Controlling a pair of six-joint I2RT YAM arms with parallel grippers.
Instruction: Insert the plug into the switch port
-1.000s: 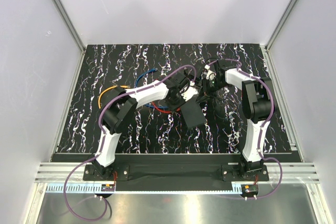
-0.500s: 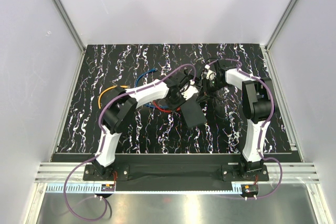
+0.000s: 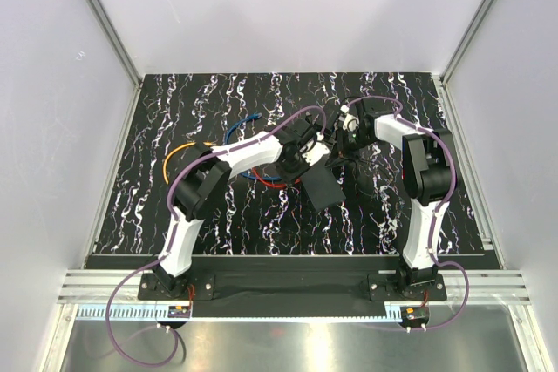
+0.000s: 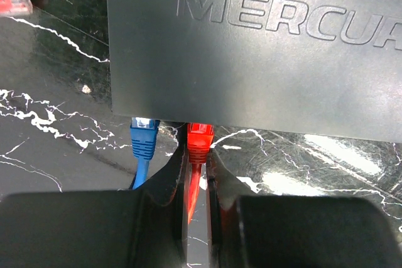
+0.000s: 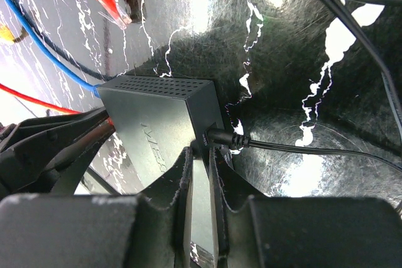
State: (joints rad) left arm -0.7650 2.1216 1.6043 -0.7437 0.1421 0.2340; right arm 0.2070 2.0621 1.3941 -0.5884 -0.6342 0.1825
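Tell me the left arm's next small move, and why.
Probably nudge the left gripper straight forward: it pinches the red plug, which sits at the box's edge beside the blue plug; full seating can't be confirmed.

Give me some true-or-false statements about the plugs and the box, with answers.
1. A blue plug sits at the edge of the box. True.
2. In the left wrist view the red plug is left of the blue one. False: it is to its right.
3. The left gripper is shut on the red plug. True.
4. The box lettering begins "SONY". False: it begins "MERCU".
5. A black cord enters the box. True.
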